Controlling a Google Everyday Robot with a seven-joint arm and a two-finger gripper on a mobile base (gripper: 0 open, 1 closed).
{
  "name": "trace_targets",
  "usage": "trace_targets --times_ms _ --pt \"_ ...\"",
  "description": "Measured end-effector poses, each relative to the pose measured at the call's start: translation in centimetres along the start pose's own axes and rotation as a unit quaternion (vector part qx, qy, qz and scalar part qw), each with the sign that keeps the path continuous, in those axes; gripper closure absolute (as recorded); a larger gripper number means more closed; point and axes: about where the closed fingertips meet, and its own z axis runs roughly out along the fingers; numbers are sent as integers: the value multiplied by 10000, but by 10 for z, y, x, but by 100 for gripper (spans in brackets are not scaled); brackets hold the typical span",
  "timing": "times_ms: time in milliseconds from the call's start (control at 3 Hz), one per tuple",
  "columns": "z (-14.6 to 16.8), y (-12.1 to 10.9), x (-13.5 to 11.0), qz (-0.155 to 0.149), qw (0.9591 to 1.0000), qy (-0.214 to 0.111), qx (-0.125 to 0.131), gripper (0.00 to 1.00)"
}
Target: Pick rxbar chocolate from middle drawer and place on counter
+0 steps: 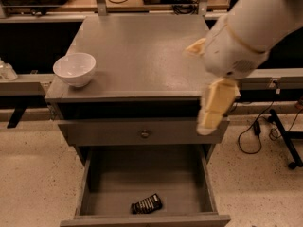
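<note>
The rxbar chocolate (pixel 147 204), a small black bar with white lettering, lies on the floor of the open middle drawer (pixel 142 176), near its front wall and slightly right of centre. The grey counter (pixel 137 51) is above it. My white arm reaches in from the upper right. My cream-coloured gripper (pixel 215 107) hangs in front of the counter's right front corner, well above the drawer and up and to the right of the bar. It holds nothing that I can see.
A white bowl (pixel 75 68) stands on the counter's front left corner. A shut, shallower drawer front with a round knob (pixel 144 133) sits above the open drawer. Cables (pixel 251 136) and a black stand leg (pixel 286 138) lie on the floor at the right.
</note>
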Motion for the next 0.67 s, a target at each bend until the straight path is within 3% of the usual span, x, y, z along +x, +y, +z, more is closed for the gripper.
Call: trace_targets --times_ms 333,667 --pt "77 10 -41 -526 9986 -82 -57 0" --pt "116 19 -39 -495 9988 -10 -34 0"
